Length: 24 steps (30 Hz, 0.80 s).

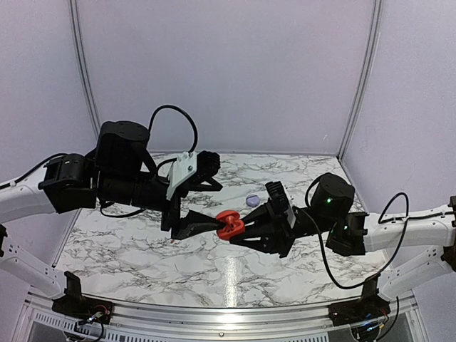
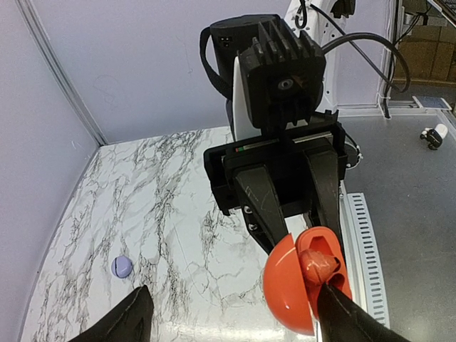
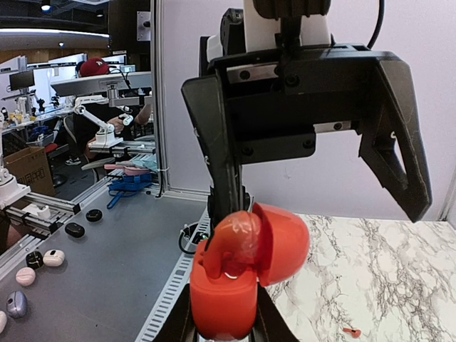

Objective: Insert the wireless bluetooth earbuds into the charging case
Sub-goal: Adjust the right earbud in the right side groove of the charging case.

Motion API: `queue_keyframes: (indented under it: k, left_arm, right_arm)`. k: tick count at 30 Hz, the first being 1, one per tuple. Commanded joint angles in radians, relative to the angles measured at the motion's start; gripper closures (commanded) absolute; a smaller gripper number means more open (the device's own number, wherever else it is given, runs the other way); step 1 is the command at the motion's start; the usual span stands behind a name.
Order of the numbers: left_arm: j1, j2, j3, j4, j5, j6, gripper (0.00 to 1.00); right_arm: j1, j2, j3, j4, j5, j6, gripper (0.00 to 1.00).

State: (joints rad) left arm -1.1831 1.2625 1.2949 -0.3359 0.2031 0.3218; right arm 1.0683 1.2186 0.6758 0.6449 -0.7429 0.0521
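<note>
Two robot hands meet over a marble table. The right gripper holds the red charging case in the air, its two fingers clamped on the lower half. The case stands hinged open, with its lid swung to one side.

Facing it, the left gripper has its fingers spread wide. One fingertip touches the open face of the case. The other fingertip hangs well clear of the case, above the table.

A glossy red lump sits in the open half, right against the touching fingertip. Whether it is an earbud cannot be told.

One tiny red earbud lies on the table, beyond the held case as the right wrist camera sees it. It is below the left gripper's spread fingers and apart from both hands.

A small round purple piece rests on the table near the right gripper's fingers, on the side away from the arm bases, touching neither hand
</note>
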Motion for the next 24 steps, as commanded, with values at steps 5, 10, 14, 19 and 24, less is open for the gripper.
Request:
queue_keyframes:
  k: [5, 10, 14, 19, 24]
  left_arm:
    - [-0.001, 0.021, 0.036, -0.023, -0.036, -0.002, 0.19]
    - [-0.001, 0.029, 0.034, -0.027, -0.005, 0.01, 0.19]
    - [-0.003, 0.033, 0.03, -0.034, 0.029, 0.026, 0.19]
    - [-0.006, 0.041, 0.038, -0.045, 0.028, 0.038, 0.19]
    - [-0.008, 0.052, 0.054, -0.059, 0.016, 0.048, 0.19]
  right_arm:
    - [0.015, -0.002, 0.018, -0.019, -0.011, -0.034, 1.0]
    - [0.018, 0.001, 0.022, -0.018, -0.007, -0.037, 1.0]
    - [0.018, -0.002, 0.021, -0.018, -0.006, -0.035, 1.0]
    - [0.018, 0.003, 0.019, -0.009, -0.007, -0.032, 1.0]
    - [0.018, 0.009, 0.026, -0.007, -0.011, -0.034, 1.0]
